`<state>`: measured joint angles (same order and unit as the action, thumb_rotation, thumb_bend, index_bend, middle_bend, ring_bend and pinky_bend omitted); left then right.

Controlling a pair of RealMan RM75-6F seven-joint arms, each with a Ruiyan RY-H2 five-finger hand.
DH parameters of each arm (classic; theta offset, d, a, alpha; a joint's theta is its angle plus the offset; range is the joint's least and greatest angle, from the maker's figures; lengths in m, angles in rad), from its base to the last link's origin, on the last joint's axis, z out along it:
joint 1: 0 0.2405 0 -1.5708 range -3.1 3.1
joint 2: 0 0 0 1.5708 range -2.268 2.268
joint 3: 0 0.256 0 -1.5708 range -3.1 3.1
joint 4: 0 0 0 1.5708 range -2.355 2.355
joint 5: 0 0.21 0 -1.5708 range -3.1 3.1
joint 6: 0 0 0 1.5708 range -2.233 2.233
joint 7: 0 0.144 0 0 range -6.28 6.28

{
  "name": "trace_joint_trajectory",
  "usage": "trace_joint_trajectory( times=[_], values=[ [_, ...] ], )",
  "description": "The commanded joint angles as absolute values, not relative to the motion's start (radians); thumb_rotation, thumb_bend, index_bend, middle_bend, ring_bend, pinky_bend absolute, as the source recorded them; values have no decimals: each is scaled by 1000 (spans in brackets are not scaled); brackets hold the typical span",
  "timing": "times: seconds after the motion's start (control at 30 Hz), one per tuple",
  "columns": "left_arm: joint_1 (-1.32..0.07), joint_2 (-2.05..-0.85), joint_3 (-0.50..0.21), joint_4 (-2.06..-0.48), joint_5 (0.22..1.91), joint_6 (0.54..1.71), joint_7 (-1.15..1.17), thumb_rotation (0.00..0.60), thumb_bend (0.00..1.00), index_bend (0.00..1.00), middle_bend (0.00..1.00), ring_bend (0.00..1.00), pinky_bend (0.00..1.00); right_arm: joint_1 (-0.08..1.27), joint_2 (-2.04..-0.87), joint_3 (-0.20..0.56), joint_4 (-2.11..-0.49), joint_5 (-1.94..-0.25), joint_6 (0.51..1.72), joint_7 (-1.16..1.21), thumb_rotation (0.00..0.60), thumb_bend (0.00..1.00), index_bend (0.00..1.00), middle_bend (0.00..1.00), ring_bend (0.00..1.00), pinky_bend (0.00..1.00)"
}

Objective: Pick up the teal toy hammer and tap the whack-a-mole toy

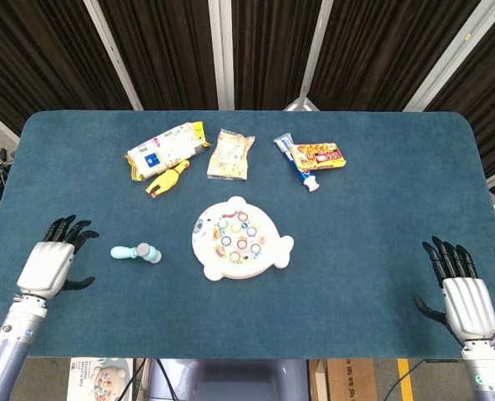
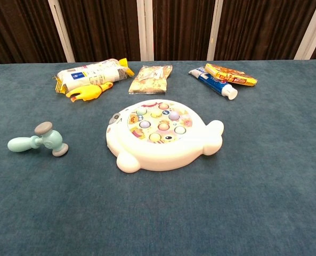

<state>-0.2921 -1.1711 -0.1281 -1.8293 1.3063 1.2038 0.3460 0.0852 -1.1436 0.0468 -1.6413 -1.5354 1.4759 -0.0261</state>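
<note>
Teal toy hammer (image 1: 136,252) lying left of the whack-a-mole toy (image 1: 239,239), packet writing too small to read, left robot hand (image 1: 52,262) left of the hammer, fingers spread, empty, right robot hand (image 1: 461,294) far right, spread, empty

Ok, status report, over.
Left robot hand open, beside the hammer's handle, not touching. Right robot hand open at the table's near edge. Teal toy hammer lying flat, left of the whack-a-mole toy. Nothing between hand and hammer.

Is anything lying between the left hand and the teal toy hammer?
No. In the head view, only bare blue table cover separates the left hand from the teal toy hammer.
</note>
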Motion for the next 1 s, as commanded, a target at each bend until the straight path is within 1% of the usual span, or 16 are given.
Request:
trace_joint_trajectory(
  times=[0.03, 0.23, 0.5, 0.73, 0.9, 1.0],
  values=[
    [-360, -1214, -167, -1859, 1190, 1135, 446, 600, 248, 343, 155, 0, 0, 85, -1142, 48, -1642, -1531, 1474, -21, 600, 238, 0, 0, 0, 0],
    [-420, -1275, -188, -1849, 1068, 1107, 550, 600, 308, 402, 191, 0, 0, 86, -1140, 49, -1644, -1527, 1470, -11, 600, 238, 0, 0, 0, 0],
    [-477, -1340, -196, -1822, 951, 1112, 649, 600, 330, 440, 201, 0, 0, 88, -1140, 51, -1643, -1524, 1467, 0, 600, 239, 0, 0, 0, 0],
    [-512, -1385, -200, -1797, 888, 1129, 691, 600, 374, 477, 217, 0, 0, 88, -1138, 51, -1644, -1524, 1465, 9, 600, 239, 0, 0, 0, 0],
    [-532, -1411, -199, -1778, 860, 1138, 711, 600, 434, 481, 222, 0, 0, 89, -1137, 51, -1645, -1522, 1463, 13, 600, 238, 0, 0, 0, 0],
    [-542, -1425, -198, -1765, 842, 1140, 721, 600, 448, 481, 222, 0, 0, 89, -1137, 51, -1645, -1522, 1463, 15, 600, 238, 0, 0, 0, 0]
  ],
)
